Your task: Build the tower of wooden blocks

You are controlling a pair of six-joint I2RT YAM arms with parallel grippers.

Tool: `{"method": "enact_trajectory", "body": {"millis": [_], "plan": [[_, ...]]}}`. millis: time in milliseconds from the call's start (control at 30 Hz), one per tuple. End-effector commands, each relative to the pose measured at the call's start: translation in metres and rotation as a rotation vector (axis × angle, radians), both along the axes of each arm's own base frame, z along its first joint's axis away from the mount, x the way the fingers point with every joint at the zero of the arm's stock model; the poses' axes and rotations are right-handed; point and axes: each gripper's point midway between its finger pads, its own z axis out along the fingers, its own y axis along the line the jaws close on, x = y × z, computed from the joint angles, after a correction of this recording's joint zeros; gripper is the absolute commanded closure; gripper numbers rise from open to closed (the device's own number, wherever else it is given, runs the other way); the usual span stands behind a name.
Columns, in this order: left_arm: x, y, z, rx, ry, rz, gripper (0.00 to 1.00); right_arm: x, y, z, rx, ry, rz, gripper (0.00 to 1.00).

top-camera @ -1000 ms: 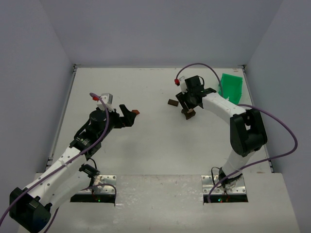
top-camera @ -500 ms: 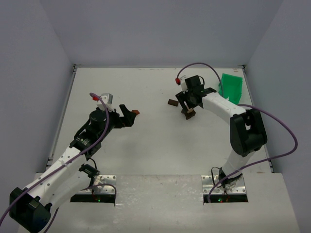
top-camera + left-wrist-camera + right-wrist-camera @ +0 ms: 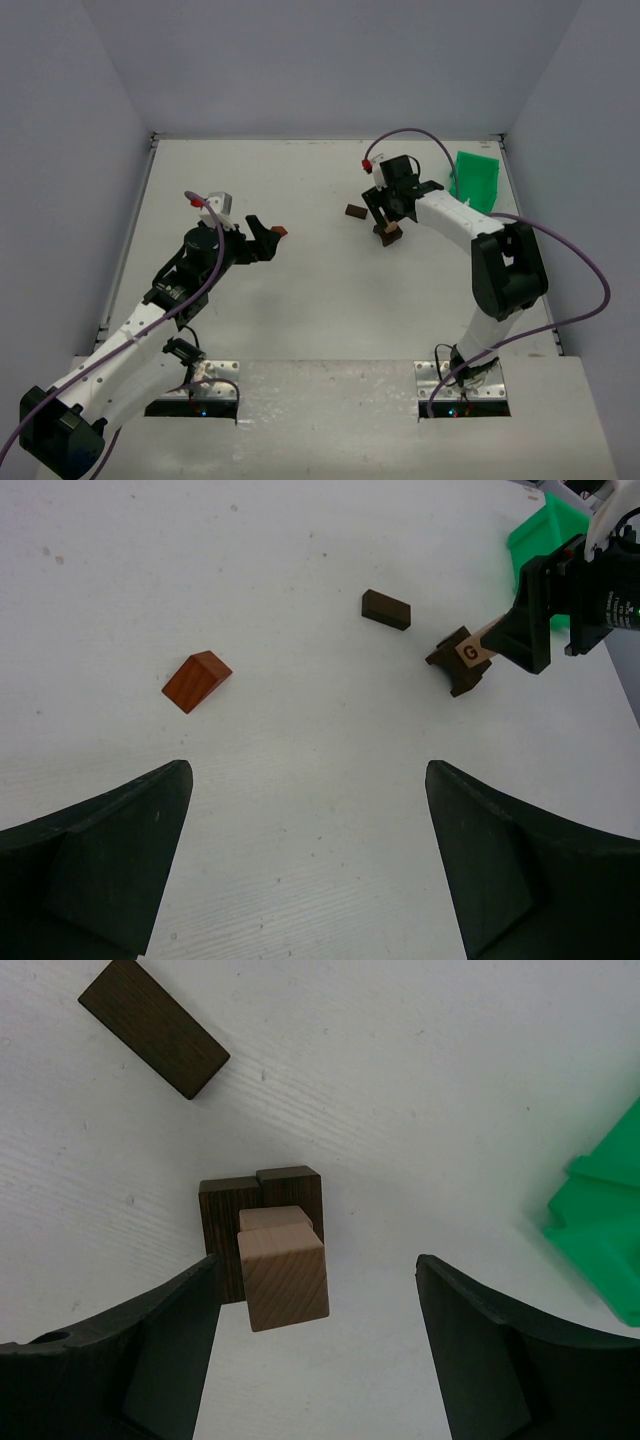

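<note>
The tower is a dark brown base (image 3: 225, 1222) with a light tan block (image 3: 285, 1278) on top, marked G in the left wrist view (image 3: 470, 652); it also shows in the top view (image 3: 388, 235). My right gripper (image 3: 318, 1265) is open above it, the tan block close by the left finger, not held. A flat dark brown block (image 3: 153, 1027) lies apart just left of the tower. A reddish-brown wedge (image 3: 196, 680) lies on the table just past my left gripper (image 3: 308, 770), which is open and empty (image 3: 265, 238).
A green plastic bin (image 3: 476, 180) stands at the back right, close to the right arm, and shows at the right edge of the right wrist view (image 3: 600, 1230). Grey walls enclose the white table (image 3: 300, 300) on three sides.
My right gripper has barely moved. The tan block stays on the dark base. The left arm has not moved.
</note>
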Motion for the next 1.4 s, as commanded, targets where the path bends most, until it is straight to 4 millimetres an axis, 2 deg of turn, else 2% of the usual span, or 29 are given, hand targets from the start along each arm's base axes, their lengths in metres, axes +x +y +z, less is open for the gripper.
{"method": "enact_trajectory", "body": {"millis": [0,433,800,1000,1100,1233,1367], "plan": [[0.002,-0.003,0.014,-0.029,-0.052,-0.012,0.00,0.021,0.001,0.020,0.021,-0.089,-0.030,0.22],[0.000,-0.003,0.017,-0.034,-0.063,-0.017,0.00,0.021,-0.004,0.022,0.002,-0.100,-0.047,0.22],[0.000,-0.003,0.017,-0.035,-0.065,-0.017,0.00,0.020,0.007,0.027,0.053,-0.100,-0.016,0.21],[0.001,-0.002,0.016,-0.032,-0.061,-0.011,0.00,0.016,0.025,0.037,0.107,-0.097,0.049,0.19],[0.002,-0.002,0.017,-0.032,-0.062,-0.010,0.00,0.017,0.040,0.045,0.127,-0.119,0.121,0.19],[0.001,-0.002,0.018,-0.032,-0.065,-0.013,0.00,0.022,0.074,0.059,0.141,-0.158,0.313,0.18],[0.001,-0.001,0.017,-0.030,-0.066,-0.007,0.00,0.030,0.092,0.052,0.121,-0.144,0.473,0.18]]}}
